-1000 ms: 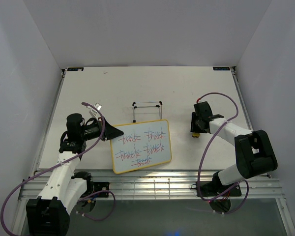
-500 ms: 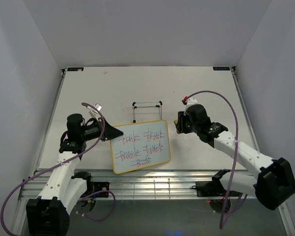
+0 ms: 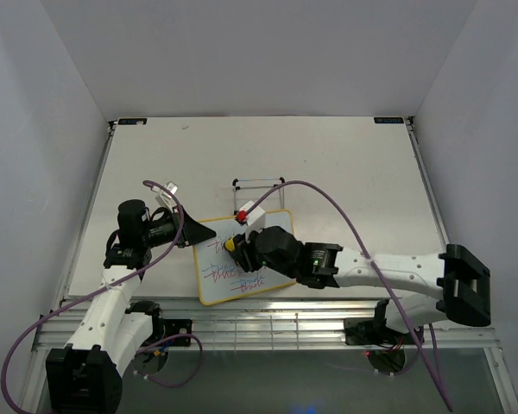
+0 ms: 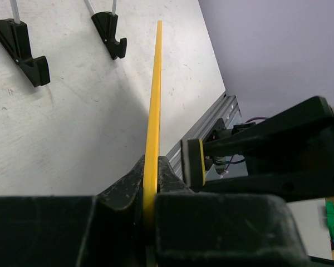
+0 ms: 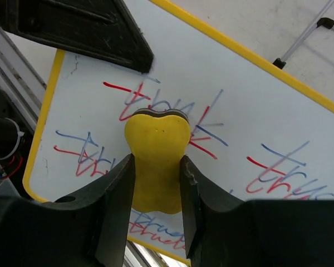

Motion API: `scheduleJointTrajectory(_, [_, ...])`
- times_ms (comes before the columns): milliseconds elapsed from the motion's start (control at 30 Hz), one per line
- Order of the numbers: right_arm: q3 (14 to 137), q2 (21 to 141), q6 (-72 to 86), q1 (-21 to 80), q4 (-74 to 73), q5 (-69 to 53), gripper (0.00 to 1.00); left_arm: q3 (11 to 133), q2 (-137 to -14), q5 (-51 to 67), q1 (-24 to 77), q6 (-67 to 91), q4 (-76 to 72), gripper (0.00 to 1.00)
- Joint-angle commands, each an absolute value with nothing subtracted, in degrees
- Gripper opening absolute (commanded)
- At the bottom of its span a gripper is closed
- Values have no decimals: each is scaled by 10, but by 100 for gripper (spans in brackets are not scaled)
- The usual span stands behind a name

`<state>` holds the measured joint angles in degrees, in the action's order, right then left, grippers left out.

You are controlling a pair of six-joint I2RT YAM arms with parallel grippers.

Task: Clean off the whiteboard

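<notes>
The whiteboard (image 3: pixel 211 280), white with a yellow rim and red and blue scribbles, is held up off the table, near its front edge. My left gripper (image 3: pixel 197 233) is shut on its left rim, which shows edge-on as a yellow strip (image 4: pixel 154 100) between the jaws. My right gripper (image 3: pixel 233 246) is shut on a small yellow eraser (image 5: pixel 156 161) and holds it over the board's upper left scribbles (image 5: pixel 172 114). The eraser also shows in the left wrist view (image 4: pixel 193 162). I cannot tell whether the eraser touches the board.
A thin silver-grey stand with black joints sits just behind the board; its feet show in the left wrist view (image 4: pixel 114 36). The metal rail (image 3: pixel 268 323) runs along the table's front edge. A purple cable (image 3: pixel 328 203) arcs over the right arm.
My right arm has swung left from the table's right side, carrying the eraser over the board's upper left part. The left arm and board have not moved.
</notes>
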<state>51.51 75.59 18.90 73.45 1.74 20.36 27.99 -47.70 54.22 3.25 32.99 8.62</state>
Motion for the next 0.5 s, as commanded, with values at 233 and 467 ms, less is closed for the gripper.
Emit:
scheduleJointTrajectory(233, [613,867,227,770,58,308,26,308,-495,557,38,326,74,0])
scheduleJointTrajectory(467, [669,914,231,789,65,300,26,304,-502,576,39,332,64,0])
